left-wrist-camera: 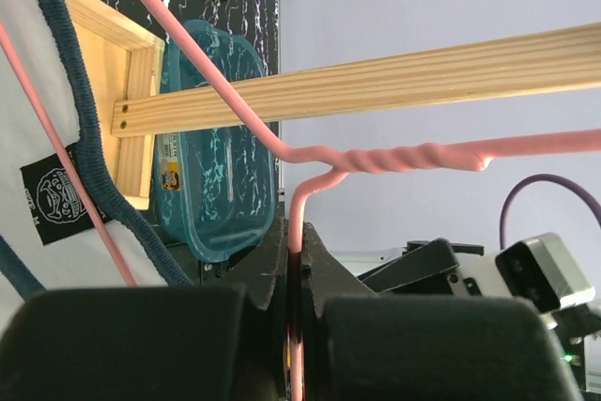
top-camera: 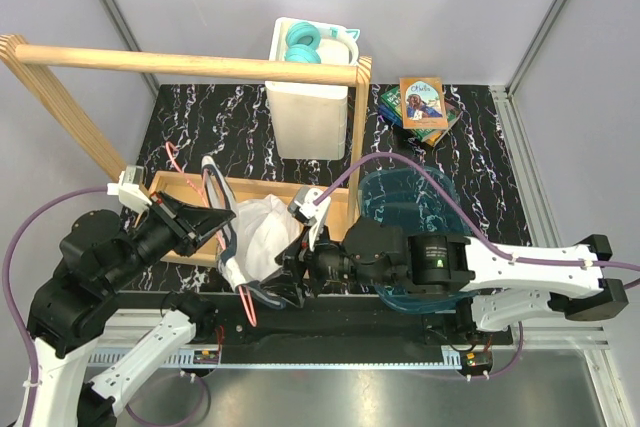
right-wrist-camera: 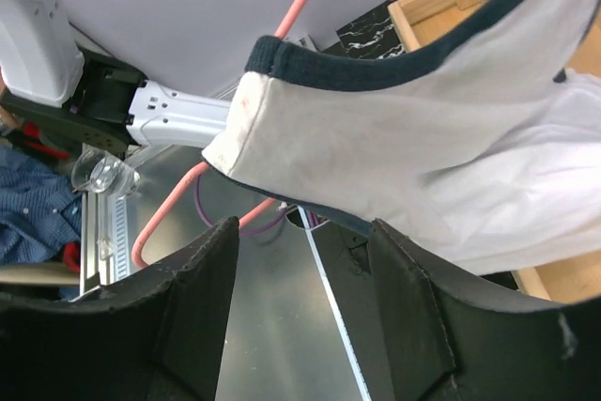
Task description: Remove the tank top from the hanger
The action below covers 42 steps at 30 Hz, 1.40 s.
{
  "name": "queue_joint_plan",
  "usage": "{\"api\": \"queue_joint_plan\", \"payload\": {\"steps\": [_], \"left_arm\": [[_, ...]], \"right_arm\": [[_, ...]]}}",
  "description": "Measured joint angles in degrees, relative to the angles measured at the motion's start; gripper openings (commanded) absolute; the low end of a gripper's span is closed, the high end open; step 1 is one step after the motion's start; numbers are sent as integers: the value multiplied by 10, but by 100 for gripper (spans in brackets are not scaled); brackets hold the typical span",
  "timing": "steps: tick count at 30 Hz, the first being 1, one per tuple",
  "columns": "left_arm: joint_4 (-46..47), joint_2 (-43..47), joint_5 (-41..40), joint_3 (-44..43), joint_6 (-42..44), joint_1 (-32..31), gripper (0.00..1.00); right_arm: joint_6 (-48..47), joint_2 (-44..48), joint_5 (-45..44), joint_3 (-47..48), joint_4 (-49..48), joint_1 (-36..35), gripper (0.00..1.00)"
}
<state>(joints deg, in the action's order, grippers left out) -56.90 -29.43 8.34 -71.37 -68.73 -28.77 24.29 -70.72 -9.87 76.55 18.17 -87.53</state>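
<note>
L gripper (left-wrist-camera: 294,269) pinching hanger (left-wrist-camera: 394,157) wire, tank top (right-wrist-camera: 423,138) just past R gripper (right-wrist-camera: 300,232), jaws spread

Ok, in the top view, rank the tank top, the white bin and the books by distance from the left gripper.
From the left gripper:
1. tank top, right beside its fingertips.
2. white bin, farther back, near the centre.
3. books, at the far back right.

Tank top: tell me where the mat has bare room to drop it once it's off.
Bare mat lies between the rack's left leg and the white bin, and again right of the books. The near middle is crowded: tank top, hanger, rack base and blue container.
</note>
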Motion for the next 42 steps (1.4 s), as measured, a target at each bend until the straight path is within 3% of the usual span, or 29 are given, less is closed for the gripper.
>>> {"api": "queue_joint_plan", "payload": {"steps": [11,26,35,39,40,42], "left_arm": [[-1,-7,3,-10,-8,0,0],[-1,-7,5,-10,-16,0,0],[-1,-7,7,-10,-19,0,0],[-1,-7,9,-10,-18,0,0],[-1,-7,9,-10,-18,0,0],[-1,-7,9,-10,-18,0,0]], "right_arm": [[-23,-35,68,-6,-52,-1,64],[-30,-45,63,-7,-66,-1,61],[-40,-65,61,1,-69,-2,51],[-50,-87,58,18,-68,-2,29],[-52,-91,56,22,-68,-2,17],[-57,-92,48,26,-67,-2,5]]}}
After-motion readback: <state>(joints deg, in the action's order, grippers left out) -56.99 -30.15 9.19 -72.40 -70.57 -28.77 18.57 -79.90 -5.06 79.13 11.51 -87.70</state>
